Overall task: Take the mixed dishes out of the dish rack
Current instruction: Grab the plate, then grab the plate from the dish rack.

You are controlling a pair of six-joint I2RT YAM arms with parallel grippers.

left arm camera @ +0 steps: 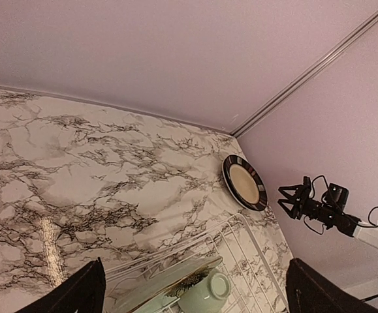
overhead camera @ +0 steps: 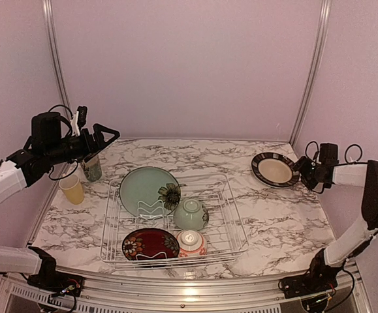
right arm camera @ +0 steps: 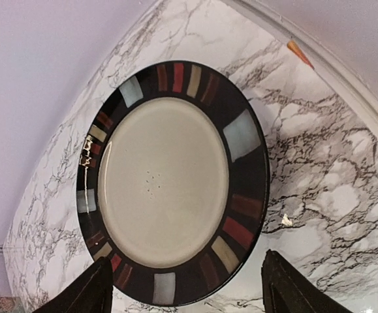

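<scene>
Left gripper (overhead camera: pixel 105 138): jaws spread wide, nothing in them, near the patterned tall cup (overhead camera: pixel 92 168). Yellow cup (overhead camera: pixel 72 189) stands just beside it on the marble table (overhead camera: pixel 286 222). Mid-table we see the dish rack (overhead camera: pixel 238 218) holding the teal plate (overhead camera: pixel 143 189), pale green bowl (overhead camera: pixel 190 214), dark red floral plate (overhead camera: pixel 150 244) and red-striped bowl (overhead camera: pixel 191 242). Black-rimmed cream plate (overhead camera: pixel 275 169) lies flat at far right. Right gripper (overhead camera: pixel 301 173): jaws apart, empty, just beside its rim.
</scene>
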